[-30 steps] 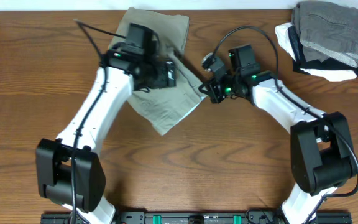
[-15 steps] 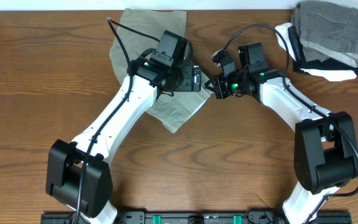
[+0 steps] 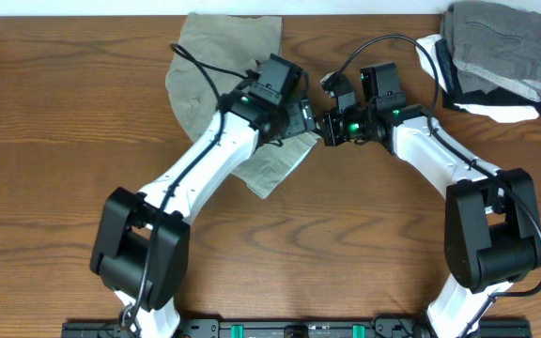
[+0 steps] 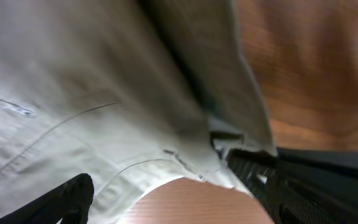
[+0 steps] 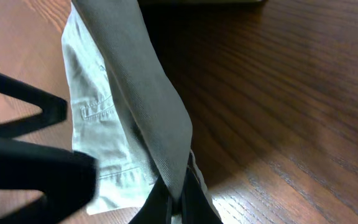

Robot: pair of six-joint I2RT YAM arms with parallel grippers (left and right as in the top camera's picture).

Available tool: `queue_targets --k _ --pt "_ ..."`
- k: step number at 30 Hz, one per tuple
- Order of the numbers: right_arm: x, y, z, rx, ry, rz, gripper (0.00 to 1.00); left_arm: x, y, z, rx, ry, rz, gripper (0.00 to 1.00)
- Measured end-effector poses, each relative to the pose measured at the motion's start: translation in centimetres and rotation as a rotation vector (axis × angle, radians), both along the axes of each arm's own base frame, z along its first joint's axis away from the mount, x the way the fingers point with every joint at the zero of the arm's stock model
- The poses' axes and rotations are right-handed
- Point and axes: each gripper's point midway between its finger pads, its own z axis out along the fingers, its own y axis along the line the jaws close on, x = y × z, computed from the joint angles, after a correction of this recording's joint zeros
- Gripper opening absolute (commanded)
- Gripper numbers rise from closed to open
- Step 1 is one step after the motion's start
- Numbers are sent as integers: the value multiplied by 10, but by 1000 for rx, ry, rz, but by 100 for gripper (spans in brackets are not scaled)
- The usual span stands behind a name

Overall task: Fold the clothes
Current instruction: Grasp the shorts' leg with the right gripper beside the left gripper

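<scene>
- The shorts (image 3: 216, 58) lie on the wooden counter (image 3: 346, 244), at its far edge and left of centre. They are partly folded, and one corner points toward the near side.
- The left arm reaches across the shorts from the near left.
- The left pincer (image 4: 157, 171) stands wide apart over the right-hand edge of the shorts. A stitched hem lies between its two fingers, and the fingers are not closed on the cloth.
- The right pincer (image 5: 178, 198) is together, clamped on a narrow fold of the shorts. This fold rises from the fingertips as a taut strip.
- The two pincers are close together, at the right-hand corner of the shorts.
- A stack of folded garments (image 3: 496, 47), grey on top and white and black beneath, sits in the far right corner, well apart from the shorts.
</scene>
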Motion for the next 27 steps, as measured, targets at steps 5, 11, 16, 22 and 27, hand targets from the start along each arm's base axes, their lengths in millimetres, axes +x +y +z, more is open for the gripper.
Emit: queue_targets --k 5,11,16,22,27 --pt "0 0 0 1 2 -2 1 4 2 2 -4 -11 47 86" --pt "-1 0 2 16 6 5 1 13 3 6 -13 -46 93 84" --pt "0 -3 4 33 10 2 1 22 -1 7 -38 -72 120 81" --pt "0 -4 5 43 13 6 1 24 -1 -22 -18 -18 154 68" --pt "1 -6 6 54 15 4 1 22 -6 -30 -25 -4 155 55"
